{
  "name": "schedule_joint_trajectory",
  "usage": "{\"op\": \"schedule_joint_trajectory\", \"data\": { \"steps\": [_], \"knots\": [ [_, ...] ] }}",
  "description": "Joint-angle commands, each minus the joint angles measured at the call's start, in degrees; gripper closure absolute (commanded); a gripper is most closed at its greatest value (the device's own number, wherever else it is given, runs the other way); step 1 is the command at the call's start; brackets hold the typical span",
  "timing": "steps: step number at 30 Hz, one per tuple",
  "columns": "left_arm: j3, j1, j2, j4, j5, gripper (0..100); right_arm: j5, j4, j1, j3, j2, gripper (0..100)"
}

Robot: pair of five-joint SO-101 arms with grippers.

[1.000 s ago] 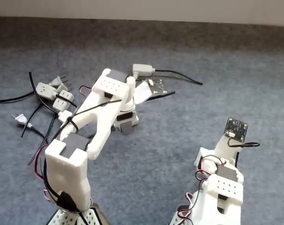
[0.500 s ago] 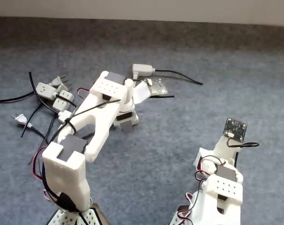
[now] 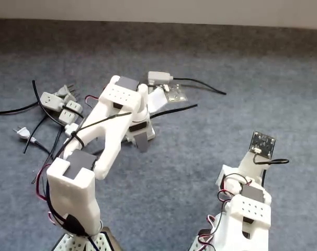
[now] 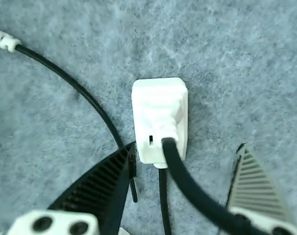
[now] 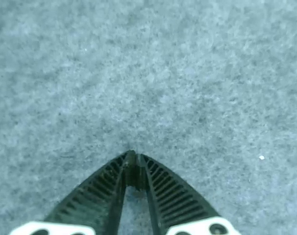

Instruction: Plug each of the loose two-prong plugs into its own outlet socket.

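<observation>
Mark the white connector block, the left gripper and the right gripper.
white connector block (image 4: pixel 160 105), left wrist view, its top face.
left gripper (image 4: pixel 185 149), left wrist view, midway between open fingertips.
right gripper (image 5: pixel 136 157), right wrist view, where shut fingertips meet.

no readable text, no brand marks, no numbers, no signs on anything in view

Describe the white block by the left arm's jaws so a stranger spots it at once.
On the grey mat, find the left arm, stretched out toward the far side. Just past its tip lies a white block with a black cord trailing right. Unlike the plugs tangled at the far left, it lies by itself.
</observation>
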Motion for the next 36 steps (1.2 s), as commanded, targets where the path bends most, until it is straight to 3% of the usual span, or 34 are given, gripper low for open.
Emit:
{"op": "schedule_joint_trajectory", "data": {
  "steps": [1, 7, 14, 22, 27, 36],
  "knots": [
    [-1.36, -0.66, -2.07, -0.18, 0.26, 68, -0.18, -1.1, -0.48, -0.31, -0.57, 98.9],
    [4.18, -0.48, -2.07, -6.42, 0.26, 68, -0.18, -1.1, -0.48, -0.31, -0.57, 98.9],
    [6.64, -0.66, -2.15, -6.95, 0.26, 69, -0.18, -1.1, -0.48, -0.31, -0.57, 98.9],
    [6.29, -0.31, -2.33, -6.68, 0.44, 94, -0.18, -1.1, -0.48, -0.31, -0.57, 98.9],
    [5.32, -0.31, -2.77, -6.95, 0.79, 94, -0.18, -1.1, -0.48, -0.31, -0.57, 98.9],
    [-13.05, -0.57, -2.24, -6.86, 17.76, 94, -0.18, -1.1, -0.48, -0.31, -0.57, 98.9]
  ]
}}
